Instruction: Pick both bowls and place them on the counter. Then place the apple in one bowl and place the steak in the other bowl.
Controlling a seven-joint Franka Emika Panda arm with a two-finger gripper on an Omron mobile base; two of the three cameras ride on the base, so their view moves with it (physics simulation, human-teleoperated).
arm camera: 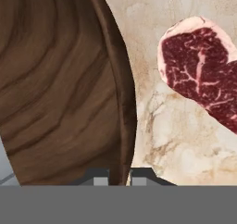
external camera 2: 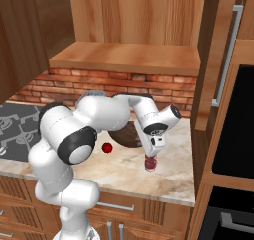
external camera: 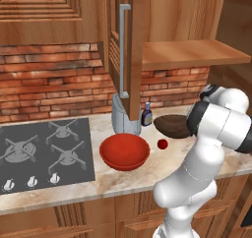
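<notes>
Left base view
- Red bowl (external camera: 124,151): upright on the tabletop (external camera: 147,175), just beside the stovetop (external camera: 44,153).
- Apple (external camera: 162,143): on the tabletop between the red bowl and the brown bowl (external camera: 172,125), touching neither.
- Brown bowl: on the tabletop, its right part hidden behind the arm.
- Other items: a grey canister (external camera: 123,118) and a small dark bottle (external camera: 146,115) stand behind the red bowl, near the brick wall.

Right base view
- Fingers (external camera 2: 150,160): low over the tabletop (external camera 2: 168,172), at the brown bowl's (external camera 2: 128,136) right edge (too small here to judge their gap).
- Steak (external camera 2: 150,163): on the tabletop just in front of the fingers, partly covered by the hand.
- Apple (external camera 2: 106,147): on the tabletop, on the far side of the brown bowl from the fingers.

Hand view
- Fingers (arm camera: 120,177): two tips set close together, one to each side of the brown bowl's (arm camera: 55,79) rim; they appear clamped on it.
- Brown bowl: its wood-grain surface lies left of and ahead of the fingers.
- Steak (arm camera: 203,75): flat on the tabletop (arm camera: 176,140), ahead of the fingers and to their right, apart from the bowl rim and from the tips.
</notes>
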